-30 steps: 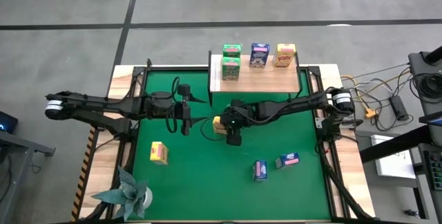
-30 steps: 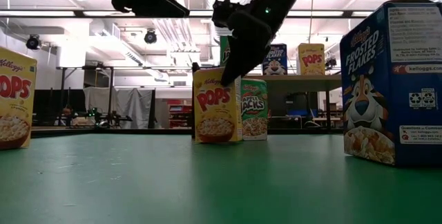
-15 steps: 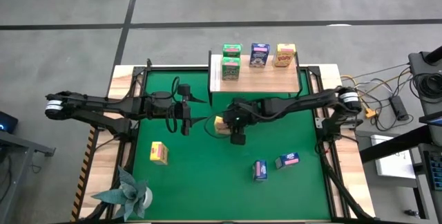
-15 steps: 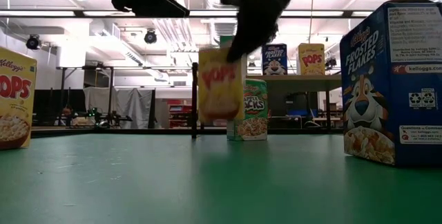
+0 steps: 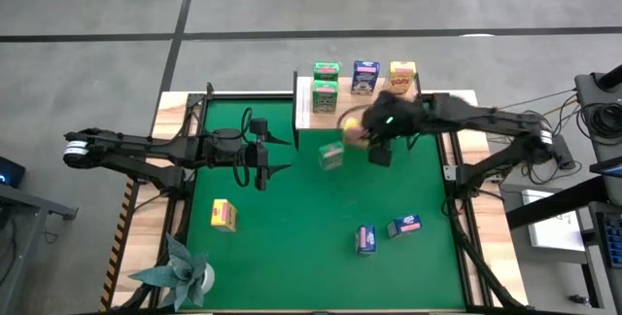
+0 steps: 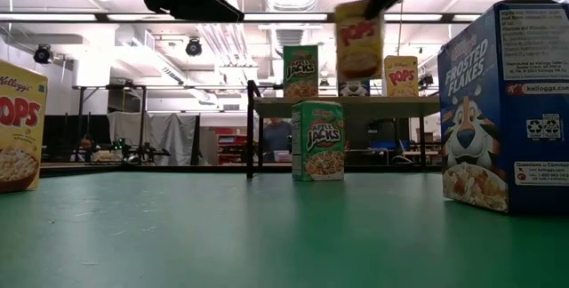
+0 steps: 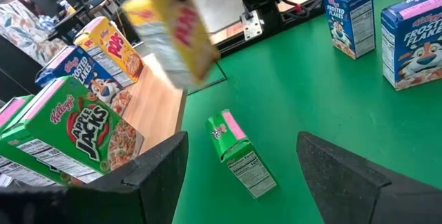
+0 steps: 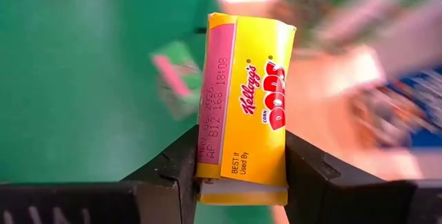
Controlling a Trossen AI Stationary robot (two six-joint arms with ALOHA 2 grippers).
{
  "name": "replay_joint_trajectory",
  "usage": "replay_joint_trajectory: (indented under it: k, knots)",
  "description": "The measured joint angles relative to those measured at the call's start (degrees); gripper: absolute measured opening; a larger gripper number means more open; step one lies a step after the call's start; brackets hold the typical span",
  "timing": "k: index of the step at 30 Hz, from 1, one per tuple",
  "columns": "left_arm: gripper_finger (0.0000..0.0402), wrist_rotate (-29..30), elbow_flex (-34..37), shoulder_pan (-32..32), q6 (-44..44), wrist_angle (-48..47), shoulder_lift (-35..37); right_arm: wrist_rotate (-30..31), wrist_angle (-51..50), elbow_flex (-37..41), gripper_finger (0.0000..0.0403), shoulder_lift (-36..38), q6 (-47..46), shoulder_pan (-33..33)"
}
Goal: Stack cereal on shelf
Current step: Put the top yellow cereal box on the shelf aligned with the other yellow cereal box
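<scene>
While a yellow box is held clamped in the right gripper beside the shelf, four boxes are shelved; four remain on the mat. The left gripper is held wide, empty.

Four boxes on shelf, four below.

Yellow Pops box held aloft nr shelf w/ 4 boxes; green box upright on mat.
</scene>
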State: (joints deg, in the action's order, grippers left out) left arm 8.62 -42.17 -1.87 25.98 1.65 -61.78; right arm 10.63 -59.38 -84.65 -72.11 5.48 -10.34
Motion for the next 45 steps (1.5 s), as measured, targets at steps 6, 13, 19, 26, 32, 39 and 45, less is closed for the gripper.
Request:
replay_joint_trajectory:
  k: [6, 13, 19, 26, 32, 39, 45]
  knots:
    - [0.0254, -0.01, 0.00, 0.00, 0.02, 0.02, 0.00, 0.09, 0.11, 4.83, 0.0144, 6.68, 0.73, -11.82]
    - [0.0254, -0.02, 0.00, 0.00, 0.02, 0.02, 0.00, -1.56, 2.94, 10.48, 0.0149, 8.28, 2.02, -22.42]
    - [0.0254, -0.02, 0.00, 0.00, -0.05, 0.02, 0.00, -3.72, 4.09, 10.67, 0.0187, 8.26, 2.11, -25.39]
    - [0.0254, -0.02, 0.00, 0.00, -0.55, 0.00, 0.00, -3.60, 4.24, 10.49, 0.0238, 8.26, 3.07, -25.63]
    - [0.0254, -0.02, 0.00, 0.00, -0.83, 0.00, 0.00, -3.58, 4.13, 7.19, 0.0257, 8.28, 2.13, -25.58]
    - [0.0254, -0.02, 0.00, 0.00, -0.99, 0.00, 0.00, -2.65, 6.37, 4.34, 0.0257, 8.30, -1.11, -25.56]
    - [0.0254, -0.02, 0.00, 0.00, -1.01, -0.01, 0.00, -2.06, 8.09, 4.40, 0.0216, 7.70, -2.65, -23.93]
